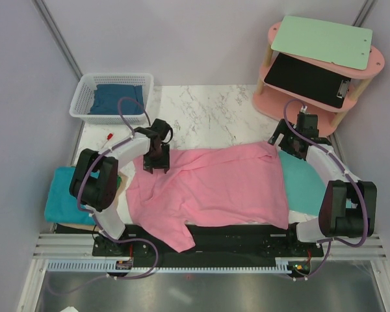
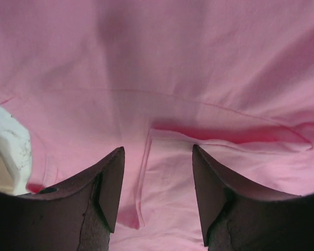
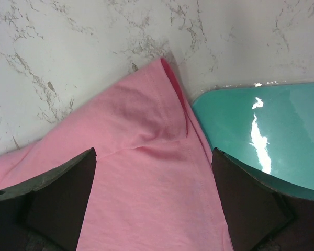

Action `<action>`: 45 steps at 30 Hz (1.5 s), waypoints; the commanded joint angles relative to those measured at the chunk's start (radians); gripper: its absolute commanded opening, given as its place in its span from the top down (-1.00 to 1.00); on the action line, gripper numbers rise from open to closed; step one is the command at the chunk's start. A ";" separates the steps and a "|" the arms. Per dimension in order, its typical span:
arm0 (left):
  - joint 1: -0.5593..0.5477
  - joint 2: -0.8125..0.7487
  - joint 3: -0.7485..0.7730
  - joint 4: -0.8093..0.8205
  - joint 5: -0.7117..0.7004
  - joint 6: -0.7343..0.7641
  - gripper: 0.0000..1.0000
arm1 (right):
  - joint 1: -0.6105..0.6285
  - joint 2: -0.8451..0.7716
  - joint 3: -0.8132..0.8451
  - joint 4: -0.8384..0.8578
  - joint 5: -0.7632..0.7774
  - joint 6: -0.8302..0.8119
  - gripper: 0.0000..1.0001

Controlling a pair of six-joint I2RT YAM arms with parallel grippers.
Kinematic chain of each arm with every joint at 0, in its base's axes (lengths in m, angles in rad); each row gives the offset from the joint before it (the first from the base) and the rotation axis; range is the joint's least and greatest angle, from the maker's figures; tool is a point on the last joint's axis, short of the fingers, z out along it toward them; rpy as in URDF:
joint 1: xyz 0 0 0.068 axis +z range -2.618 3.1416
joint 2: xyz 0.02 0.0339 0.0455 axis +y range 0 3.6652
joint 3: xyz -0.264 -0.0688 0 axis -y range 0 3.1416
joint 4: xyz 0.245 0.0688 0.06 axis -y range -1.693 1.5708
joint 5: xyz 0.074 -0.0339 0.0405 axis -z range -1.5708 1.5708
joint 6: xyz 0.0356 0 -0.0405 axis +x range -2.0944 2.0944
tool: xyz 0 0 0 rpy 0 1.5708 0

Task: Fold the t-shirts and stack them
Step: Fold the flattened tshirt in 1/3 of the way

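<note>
A pink t-shirt lies spread across the middle of the marble table, one sleeve hanging over the near edge. My left gripper hovers over its far left part; in the left wrist view the gripper is open, with a folded hem of the pink t-shirt below and nothing between the fingers. My right gripper stands open over the shirt's far right corner, empty too. A teal t-shirt lies folded at the left edge. A dark blue t-shirt sits in the basket.
The white basket stands at the back left. A pink three-tier shelf with a green and a black clipboard stands at the back right. A glossy teal board lies under the pink shirt's right side. A small red object lies near the basket.
</note>
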 commanded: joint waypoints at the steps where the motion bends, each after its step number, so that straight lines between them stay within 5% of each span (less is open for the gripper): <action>1: -0.005 0.051 0.052 0.076 0.014 0.021 -0.21 | -0.004 -0.004 0.015 0.018 -0.016 -0.002 -0.96; 5: -0.006 0.100 0.064 0.091 0.010 0.021 -0.07 | -0.004 -0.010 0.019 0.018 -0.024 -0.005 -0.96; 8: -0.006 0.101 0.060 0.097 0.011 0.018 0.50 | -0.002 -0.016 0.020 0.018 -0.025 -0.006 -0.96; 9: -0.006 0.092 0.058 0.094 0.010 0.021 0.86 | -0.004 -0.019 0.020 0.018 -0.027 -0.005 -0.96; 10: -0.009 0.081 0.053 0.096 0.008 0.021 0.96 | -0.002 -0.022 0.020 0.017 -0.027 -0.005 -0.96; 22: -0.112 -0.209 -0.028 0.002 0.094 -0.043 0.96 | -0.004 -0.007 0.019 0.018 -0.044 0.008 -0.94; 29: -0.213 -0.234 -0.080 -0.038 0.258 -0.048 0.96 | -0.001 0.019 0.022 0.018 -0.059 -0.005 -0.94; 31: -0.222 -0.246 -0.085 -0.056 0.257 -0.049 0.70 | -0.001 0.032 0.028 0.018 -0.070 -0.014 -0.93; 32: -0.222 -0.251 -0.085 -0.068 0.219 -0.052 -0.18 | 0.006 0.045 0.029 0.017 -0.073 -0.015 -0.92; 34: -0.221 -0.267 -0.066 -0.087 0.154 -0.061 -0.97 | 0.016 0.056 0.032 0.017 -0.073 -0.026 -0.90; 37: -0.207 -0.286 -0.036 -0.082 0.053 -0.069 -0.99 | 0.042 0.082 0.038 0.017 -0.073 -0.041 -0.64; 39: -0.174 -0.257 -0.004 -0.076 0.019 -0.057 -0.99 | 0.050 0.099 0.045 0.018 -0.076 -0.043 0.05; 41: -0.150 -0.225 0.018 -0.062 -0.007 -0.046 0.07 | 0.062 0.107 0.046 0.031 -0.082 -0.040 0.91; 42: -0.129 -0.185 0.032 -0.055 -0.015 -0.045 0.70 | 0.079 0.110 0.051 0.032 -0.079 -0.038 1.00; 43: -0.117 -0.166 0.036 -0.035 -0.020 -0.039 0.96 | 0.084 0.111 0.052 0.035 -0.077 -0.040 1.00; 45: -0.077 -0.099 0.046 -0.019 -0.018 -0.035 0.96 | 0.099 0.122 0.061 0.038 -0.076 -0.043 1.00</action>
